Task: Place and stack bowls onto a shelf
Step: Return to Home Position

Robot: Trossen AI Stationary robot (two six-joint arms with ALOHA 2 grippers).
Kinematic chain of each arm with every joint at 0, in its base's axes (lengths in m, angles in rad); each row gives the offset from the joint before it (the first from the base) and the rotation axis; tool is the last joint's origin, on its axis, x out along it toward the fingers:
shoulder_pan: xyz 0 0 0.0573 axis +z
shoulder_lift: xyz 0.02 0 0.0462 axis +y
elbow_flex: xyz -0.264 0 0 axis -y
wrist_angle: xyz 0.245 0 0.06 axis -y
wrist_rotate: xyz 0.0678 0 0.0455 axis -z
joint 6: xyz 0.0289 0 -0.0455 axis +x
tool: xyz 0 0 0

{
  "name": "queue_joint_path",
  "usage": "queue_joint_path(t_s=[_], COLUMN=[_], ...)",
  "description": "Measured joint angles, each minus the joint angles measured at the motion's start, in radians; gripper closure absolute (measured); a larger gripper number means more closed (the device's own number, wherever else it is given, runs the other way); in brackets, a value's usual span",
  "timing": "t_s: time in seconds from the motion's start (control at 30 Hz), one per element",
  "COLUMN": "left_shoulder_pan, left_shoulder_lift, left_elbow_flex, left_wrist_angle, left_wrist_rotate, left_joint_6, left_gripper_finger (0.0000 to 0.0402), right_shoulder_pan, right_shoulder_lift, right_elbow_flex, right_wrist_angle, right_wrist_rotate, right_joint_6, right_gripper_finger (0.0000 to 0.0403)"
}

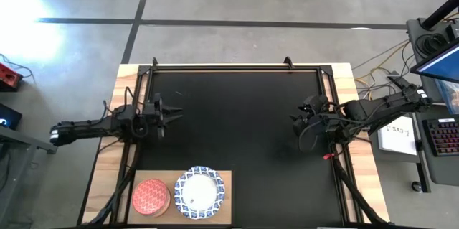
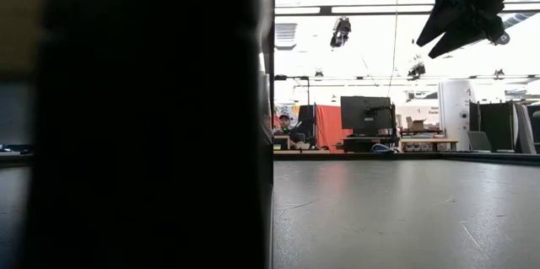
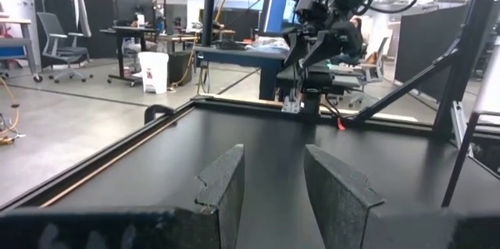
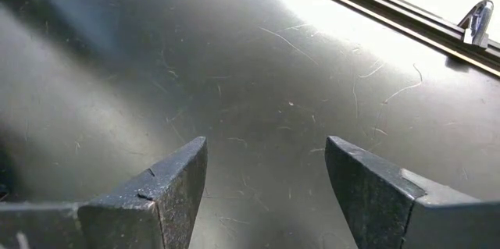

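The shelf point(image 1: 222, 211), a light-wood board, lies at the table's near edge, left of centre. On it sit a red-pink bowl point(image 1: 150, 197) and, to its right, a white bowl with a blue patterned rim point(image 1: 199, 192). Whether other bowls are stacked beneath them I cannot tell. No other bowls show. My left gripper point(image 1: 176, 111) point(image 3: 273, 155) hovers open over the mat's left side, pointing right. My right gripper point(image 1: 295, 120) point(image 4: 266, 146) point(image 2: 460, 20) hovers open over the mat's right side, raised off the surface.
A black mat point(image 1: 237, 121) inside a black frame point(image 1: 237, 67) covers the table between the arms. In the low view a dark mass point(image 2: 143, 117) close to the camera blocks the left half. Desks, monitors and a seated person point(image 2: 284, 126) show in the room beyond.
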Motion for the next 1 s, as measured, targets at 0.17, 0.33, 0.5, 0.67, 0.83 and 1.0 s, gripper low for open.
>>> queue_joint_path(t_s=[0.17, 0.33, 0.5, 0.67, 0.83, 1.0], left_shoulder_pan=[0.000, 0.000, -0.001, -0.001, 0.000, 0.000], left_shoulder_lift=[-0.060, -0.059, -0.059, -0.056, -0.054, -0.054], left_elbow_flex=[0.000, -0.001, -0.001, 0.003, 0.006, 0.007], left_wrist_angle=[-0.081, -0.081, -0.082, -0.083, -0.081, -0.081], left_wrist_rotate=[0.000, 0.000, 0.000, 0.000, 0.000, 0.000], left_joint_6=[0.000, 0.000, 0.000, 0.000, 0.000, 0.000], left_gripper_finger=[0.0285, 0.0285, 0.0285, 0.0285, 0.0285, 0.0285], right_shoulder_pan=[0.000, 0.000, 0.000, 0.000, 0.000, 0.000], right_shoulder_lift=[0.000, 0.000, 0.000, 0.000, 0.000, 0.000], right_elbow_flex=[0.000, 0.000, 0.000, 0.000, 0.000, 0.000], right_wrist_angle=[0.000, 0.000, 0.000, 0.000, 0.000, 0.000], right_wrist_rotate=[0.000, 0.000, 0.000, 0.000, 0.000, 0.000], right_joint_6=[0.000, 0.000, 0.000, 0.000, 0.000, 0.000], right_gripper_finger=[0.0154, 0.0154, 0.0154, 0.0154, 0.0154, 0.0154])
